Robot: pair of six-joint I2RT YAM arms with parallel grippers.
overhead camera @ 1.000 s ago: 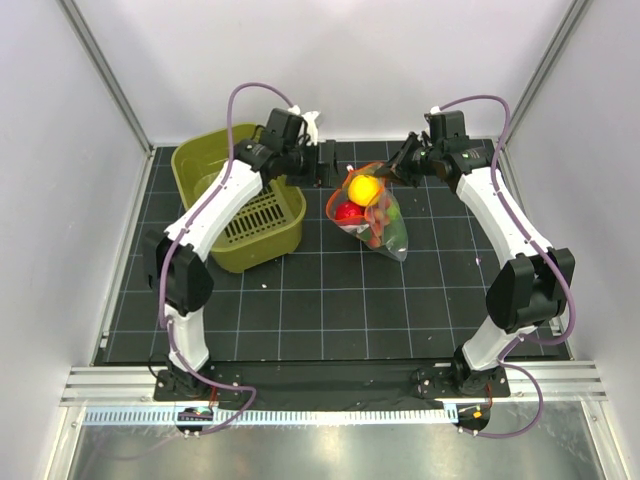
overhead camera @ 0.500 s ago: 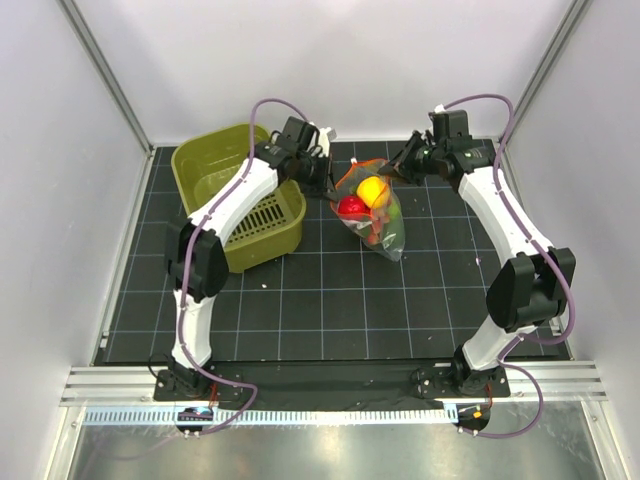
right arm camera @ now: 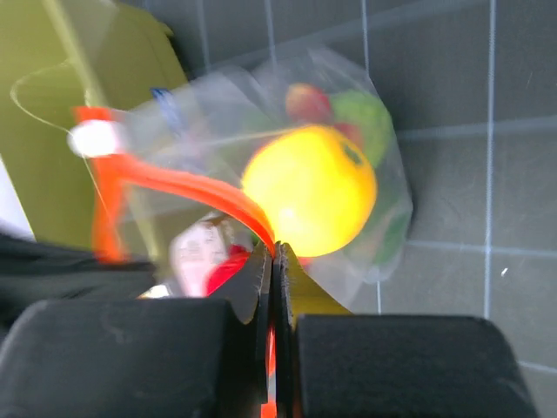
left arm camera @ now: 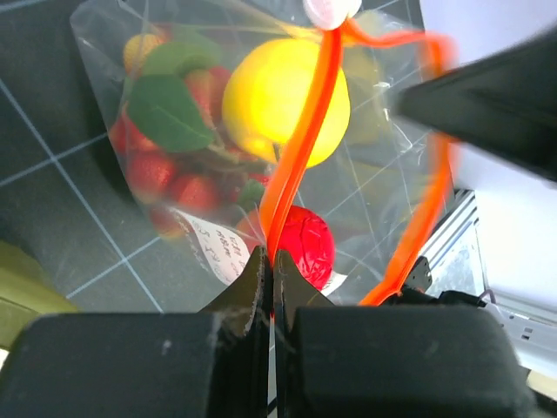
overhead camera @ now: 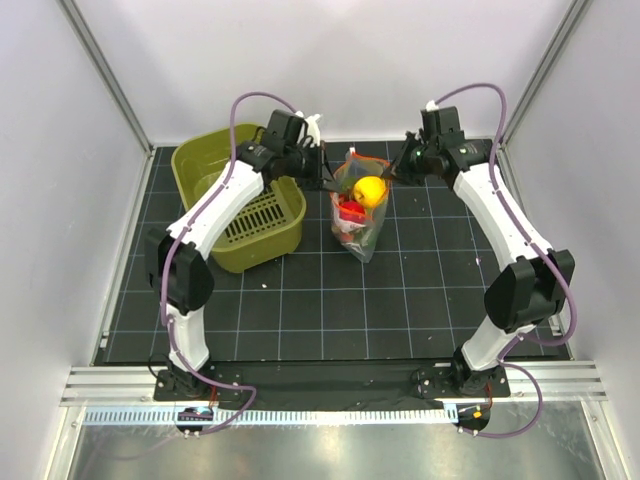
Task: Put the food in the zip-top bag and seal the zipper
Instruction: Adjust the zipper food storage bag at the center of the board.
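The clear zip-top bag (overhead camera: 362, 238) hangs upright between both arms at the back middle of the mat, its bottom above the mat. The food is inside it: a yellow ball (overhead camera: 370, 190), red pieces (overhead camera: 350, 212) and green ones (left arm camera: 165, 113). My left gripper (overhead camera: 330, 178) is shut on the orange zipper (left arm camera: 300, 165) at the bag's left end. My right gripper (overhead camera: 392, 175) is shut on the zipper (right arm camera: 191, 187) at the right end. The strip's two sides part in a loop between my grippers. A white slider (right arm camera: 91, 139) sits on the zipper.
The olive-green slotted basket (overhead camera: 235, 200) stands just left of the bag, under my left arm. The black gridded mat (overhead camera: 330, 300) stretches toward the arm bases. White walls and metal rails enclose the cell.
My left gripper has closed on the zipper's left end. The bag, hanging slanted before, now hangs upright and narrower, shifted slightly left. The right gripper kept its grip.
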